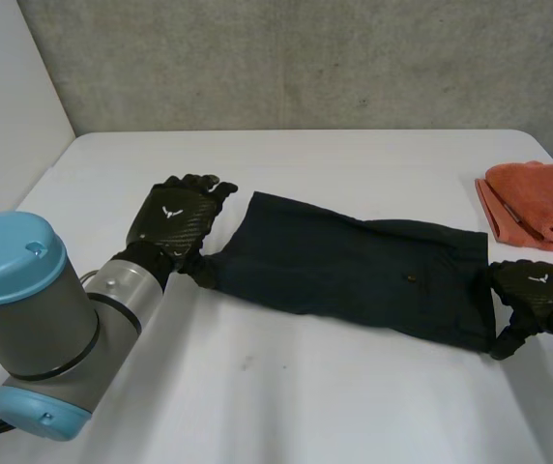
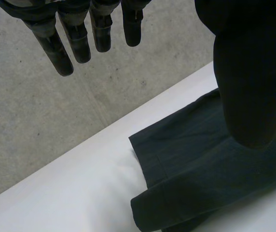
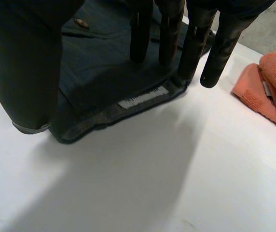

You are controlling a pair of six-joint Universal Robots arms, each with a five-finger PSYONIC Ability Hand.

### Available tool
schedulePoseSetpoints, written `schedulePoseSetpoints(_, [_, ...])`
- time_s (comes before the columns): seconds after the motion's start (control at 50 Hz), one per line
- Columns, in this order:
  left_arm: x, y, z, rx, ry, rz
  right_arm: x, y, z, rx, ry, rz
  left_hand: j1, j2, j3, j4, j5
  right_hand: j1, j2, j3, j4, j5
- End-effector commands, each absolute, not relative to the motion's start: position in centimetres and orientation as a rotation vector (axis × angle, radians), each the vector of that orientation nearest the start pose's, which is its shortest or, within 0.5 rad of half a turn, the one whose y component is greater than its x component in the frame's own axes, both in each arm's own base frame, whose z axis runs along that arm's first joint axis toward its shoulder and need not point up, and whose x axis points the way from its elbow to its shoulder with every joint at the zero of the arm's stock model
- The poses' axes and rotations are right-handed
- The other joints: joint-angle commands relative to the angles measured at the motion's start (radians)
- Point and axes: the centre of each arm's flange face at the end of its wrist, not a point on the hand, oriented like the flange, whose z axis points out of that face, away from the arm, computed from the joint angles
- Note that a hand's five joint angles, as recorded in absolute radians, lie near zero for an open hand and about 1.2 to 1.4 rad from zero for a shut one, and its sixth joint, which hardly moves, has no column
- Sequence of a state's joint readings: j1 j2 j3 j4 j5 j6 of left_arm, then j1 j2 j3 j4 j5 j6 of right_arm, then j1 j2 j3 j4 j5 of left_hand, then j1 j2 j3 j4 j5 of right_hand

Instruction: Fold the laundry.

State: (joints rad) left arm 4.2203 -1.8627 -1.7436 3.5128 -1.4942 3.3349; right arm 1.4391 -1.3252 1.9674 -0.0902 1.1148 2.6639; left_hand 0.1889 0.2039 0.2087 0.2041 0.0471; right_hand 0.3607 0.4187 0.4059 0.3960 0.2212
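Dark navy shorts (image 1: pixel 354 271) lie flat across the table's (image 1: pixel 286 406) middle, with the white-labelled waistband toward the right edge. The right hand (image 1: pixel 536 288) sets straight, ungripping fingers (image 3: pixel 191 53) on that waistband, and the left hand (image 1: pixel 173 220) is released at the opposite end. A folded orange towel (image 1: pixel 538 201) sits at the far right corner

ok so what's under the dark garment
The white table lies under the dark garment. By the right hand, the garment's edge is turned up, showing a white label on its inner side. Anything beneath the rest of the flat cloth is covered.
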Motion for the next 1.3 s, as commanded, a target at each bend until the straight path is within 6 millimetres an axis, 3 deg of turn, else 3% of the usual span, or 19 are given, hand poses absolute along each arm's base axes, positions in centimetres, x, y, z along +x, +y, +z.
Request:
schedulePoseSetpoints(0.02, [-28.4,-23.8,19.5,0.935,2.357,-2.263,14.1,-27.9,14.0,-0.724,2.469,-1.574,-0.008,-0.023,-0.027,-0.023,-0.040,0.085,0.027,0.040,0.050,0.050])
schedulePoseSetpoints(0.3, [-28.4,-23.7,19.2,0.945,2.365,-2.249,15.5,-28.4,12.0,-0.765,2.440,-1.531,-0.008,-0.023,-0.027,-0.023,-0.040,0.335,0.277,0.289,0.299,0.300])
schedulePoseSetpoints(0.36, [-28.4,-23.7,19.1,0.946,2.367,-2.247,15.6,-28.6,11.9,-0.770,2.434,-1.548,-0.008,-0.023,-0.027,-0.023,-0.040,0.973,0.915,0.927,0.937,0.937])
schedulePoseSetpoints(0.38, [-28.4,-23.7,19.1,0.946,2.368,-2.245,15.5,-28.7,11.9,-0.764,2.436,-1.559,-0.008,-0.023,-0.027,-0.023,-0.040,1.035,0.977,0.990,1.000,1.000])
schedulePoseSetpoints(0.52, [-28.3,-23.6,19.2,0.941,2.365,-2.248,14.7,-29.5,12.7,-0.733,2.473,-1.651,-0.008,-0.023,-0.027,-0.023,-0.040,1.036,0.978,0.990,1.000,1.000])
schedulePoseSetpoints(0.6, [-28.3,-23.6,19.3,0.939,2.364,-2.248,13.5,-30.4,14.3,-0.778,2.487,-1.747,-0.008,-0.023,-0.027,-0.023,-0.040,1.036,0.978,0.990,1.000,1.000])
schedulePoseSetpoints(0.68, [-28.2,-23.7,19.3,0.936,2.361,-2.248,12.0,-31.1,15.3,-0.892,2.536,-1.791,-0.008,-0.023,-0.027,-0.023,-0.040,1.036,0.978,0.990,1.000,1.000])
schedulePoseSetpoints(0.8, [-28.3,-23.7,19.6,0.935,2.351,-2.258,11.4,-32.4,17.5,-1.133,2.600,-1.875,-0.008,-0.023,-0.027,-0.023,-0.040,1.036,0.978,0.990,1.000,1.000])
schedulePoseSetpoints(0.84, [-28.3,-23.7,19.7,0.935,2.345,-2.266,12.2,-32.5,18.7,-1.153,2.576,-1.921,-0.011,-0.026,-0.030,-0.026,-0.043,1.036,0.978,0.990,1.000,1.000])
schedulePoseSetpoints(0.86, [-28.3,-23.8,19.7,0.934,2.347,-2.264,14.1,-32.4,20.3,-1.208,2.500,-1.988,-0.011,-0.026,-0.030,-0.026,-0.043,1.036,0.978,0.990,1.000,1.000])
schedulePoseSetpoints(0.9, [-28.3,-23.9,19.9,0.931,2.339,-2.274,16.3,-32.0,21.6,-1.266,2.406,-2.038,-0.011,-0.026,-0.030,-0.026,-0.043,1.036,0.978,0.990,1.000,1.000])
schedulePoseSetpoints(0.98, [-28.3,-24.1,20.1,0.923,2.332,-2.281,20.4,-30.5,23.1,-1.350,2.261,-2.050,-0.011,-0.026,-0.030,-0.026,-0.043,1.036,0.978,0.990,1.000,1.000])
schedulePoseSetpoints(1.0, [-28.3,-24.1,20.1,0.922,2.330,-2.283,20.8,-30.2,23.2,-1.344,2.257,-2.035,-0.011,-0.026,-0.030,-0.026,-0.043,0.827,0.769,0.782,0.792,0.792])
schedulePoseSetpoints(1.02, [-28.3,-24.1,20.2,0.922,2.329,-2.285,21.3,-29.7,23.0,-1.317,2.266,-1.993,-0.011,-0.026,-0.030,-0.026,-0.043,0.372,0.314,0.327,0.337,0.337])
schedulePoseSetpoints(1.1, [-28.3,-24.1,20.1,0.923,2.332,-2.281,21.6,-28.5,21.8,-1.134,2.309,-1.858,-0.011,-0.026,-0.030,-0.026,-0.043,-0.011,-0.069,-0.056,-0.046,-0.046])
schedulePoseSetpoints(1.2, [-28.2,-23.9,19.9,0.926,2.341,-2.269,21.3,-26.4,19.3,-1.010,2.337,-1.697,-0.011,-0.026,-0.030,-0.026,-0.043,-0.026,-0.084,-0.071,-0.062,-0.061])
schedulePoseSetpoints(1.3, [-28.2,-23.9,19.8,0.925,2.345,-2.267,18.4,-26.0,16.6,-0.917,2.390,-1.603,-0.011,-0.026,-0.030,-0.026,-0.043,0.079,0.021,0.034,0.044,0.044])
